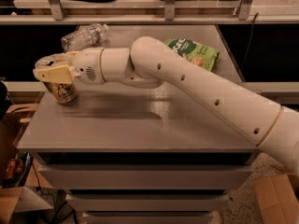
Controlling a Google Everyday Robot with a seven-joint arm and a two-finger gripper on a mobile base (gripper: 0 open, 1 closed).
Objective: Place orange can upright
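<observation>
On the smooth table, far left, the gripper opens around the cylindrical orange can, seemingly upright.

Orange can: upper band hidden behind the gripper, which sits over the can at the left end of the surface; lettering too blurred to read. Arm: cut off by the right edge, base out of view. Green bag: near-left corner hidden behind the arm (print legible only as pale shapes). Water bottle: label blurred. Cardboard box, lower left: cut by left and bottom edges. Cardboard box, lower right: cut by bottom edge. Small coloured items inside the left box: too small to identify.
</observation>
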